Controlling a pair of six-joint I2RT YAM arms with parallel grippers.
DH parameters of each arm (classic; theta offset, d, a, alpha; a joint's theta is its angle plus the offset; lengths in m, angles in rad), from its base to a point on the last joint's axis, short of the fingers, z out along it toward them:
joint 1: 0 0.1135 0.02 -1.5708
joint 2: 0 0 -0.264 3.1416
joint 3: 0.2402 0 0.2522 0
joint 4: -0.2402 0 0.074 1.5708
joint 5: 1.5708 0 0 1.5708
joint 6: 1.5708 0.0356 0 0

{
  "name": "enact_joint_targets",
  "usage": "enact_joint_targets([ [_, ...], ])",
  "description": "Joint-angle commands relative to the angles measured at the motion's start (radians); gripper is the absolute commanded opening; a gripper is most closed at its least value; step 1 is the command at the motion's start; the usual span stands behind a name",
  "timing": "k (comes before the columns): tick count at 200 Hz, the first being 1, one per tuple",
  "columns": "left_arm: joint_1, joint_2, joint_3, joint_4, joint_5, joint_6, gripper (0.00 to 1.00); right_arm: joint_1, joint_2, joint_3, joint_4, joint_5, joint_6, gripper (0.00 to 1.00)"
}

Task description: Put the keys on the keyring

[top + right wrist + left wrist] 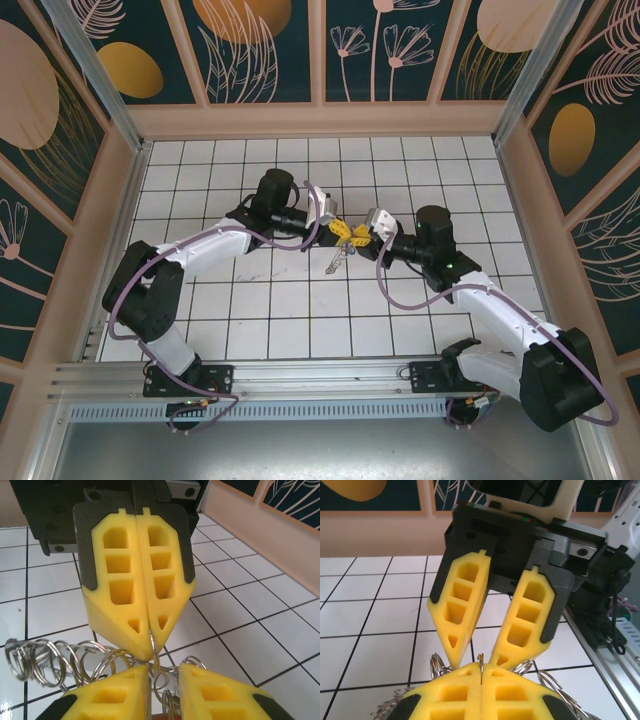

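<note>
Top external view is showing your two arms meeting over the middle of the white tiled counter [250, 320]. Your left fingers [338, 229] are pressing fully together, pinching a thin wire loop of the keyring [335, 262], whose coils are dangling just beneath. Your right fingers [357, 238] are standing slightly parted, tips straddling that wire, more coils sitting loosely between them, clamping nothing.
</note>
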Motion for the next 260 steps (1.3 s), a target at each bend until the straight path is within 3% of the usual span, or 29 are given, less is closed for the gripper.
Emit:
enact_joint_targets([
  [1, -0.012, -0.050, 0.002, -0.007, -0.039, 0.031, 0.00, 0.010, -0.043, 0.020, -0.034, 0.058, -0.008, 0.27],
  [50, -0.011, -0.061, -0.003, -0.063, -0.087, 0.090, 0.00, 0.008, -0.117, 0.022, -0.096, 0.116, -0.040, 0.29],
  [102, -0.011, -0.053, 0.011, -0.119, -0.103, 0.136, 0.00, 0.018, -0.065, 0.062, -0.100, 0.109, -0.044, 0.19],
  [126, -0.012, -0.041, 0.028, -0.189, -0.213, 0.157, 0.00, 0.025, -0.053, 0.072, -0.073, 0.192, -0.015, 0.20],
  [159, -0.013, 0.008, 0.099, -0.424, -0.381, 0.257, 0.00, 0.021, -0.072, 0.030, -0.016, 0.364, 0.043, 0.22],
  [218, -0.058, 0.175, 0.302, -0.784, -0.466, 0.456, 0.00, -0.056, -0.087, -0.041, 0.023, 0.574, 0.364, 0.23],
  [260, -0.166, 0.364, 0.486, -0.834, -0.438, 0.464, 0.00, -0.165, -0.084, -0.042, -0.061, 0.692, 0.641, 0.23],
])
